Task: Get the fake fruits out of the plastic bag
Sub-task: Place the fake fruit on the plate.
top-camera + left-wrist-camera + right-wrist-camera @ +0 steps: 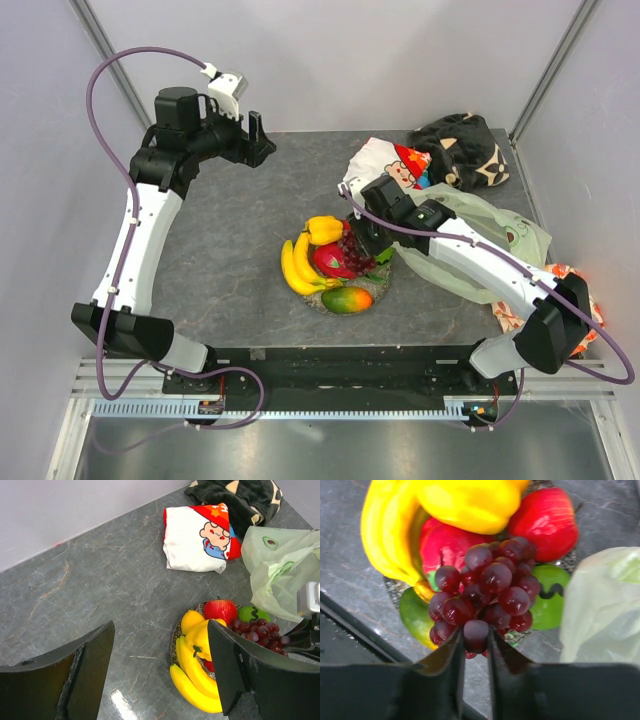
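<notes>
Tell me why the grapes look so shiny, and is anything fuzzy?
Right wrist view: white light spots gleam on the grapes, seen very close; the plastic bag beside them looks soft and blurry. Left wrist view: a bright glare patch on the table near the bananas. Top view: even light, nothing blurred.

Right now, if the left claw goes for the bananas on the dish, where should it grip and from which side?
Probably mid-bunch on the bananas, from above at the left edge of the dish. Their outer curve lies bare there; the yellow pepper and dragon fruit crowd the inner side. Set the left claw across the bunch, not along it.
</notes>
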`<state>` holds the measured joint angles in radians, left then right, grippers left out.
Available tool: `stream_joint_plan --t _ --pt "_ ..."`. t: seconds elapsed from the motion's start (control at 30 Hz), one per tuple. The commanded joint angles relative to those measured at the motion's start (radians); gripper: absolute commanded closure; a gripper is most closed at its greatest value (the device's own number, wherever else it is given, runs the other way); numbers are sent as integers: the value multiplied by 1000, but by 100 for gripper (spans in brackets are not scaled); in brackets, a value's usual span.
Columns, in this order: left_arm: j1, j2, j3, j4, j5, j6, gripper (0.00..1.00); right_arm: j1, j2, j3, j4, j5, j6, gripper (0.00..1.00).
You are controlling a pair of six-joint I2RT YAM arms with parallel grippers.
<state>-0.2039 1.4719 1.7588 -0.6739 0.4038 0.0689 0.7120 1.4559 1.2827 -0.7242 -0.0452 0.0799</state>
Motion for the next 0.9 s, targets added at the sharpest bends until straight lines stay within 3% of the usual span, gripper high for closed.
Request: stream_joint_plan --t 0.0,0.1,0.53,0.83,0.87 --pt "8 -25 1 42 32 -21 19 23 7 0 8 -64 29 59" --pt "8 -22 4 42 35 -21 19 24 23 15 3 -64 24 45" --pt "8 16 31 46 56 -35 19 24 11 46 -17 -44 3 37" --pt "8 45 37 43 40 -40 18 -8 1 211 -64 79 -100 22" --pt "6 47 33 42 40 -41 18 -14 0 208 -54 96 -95 16"
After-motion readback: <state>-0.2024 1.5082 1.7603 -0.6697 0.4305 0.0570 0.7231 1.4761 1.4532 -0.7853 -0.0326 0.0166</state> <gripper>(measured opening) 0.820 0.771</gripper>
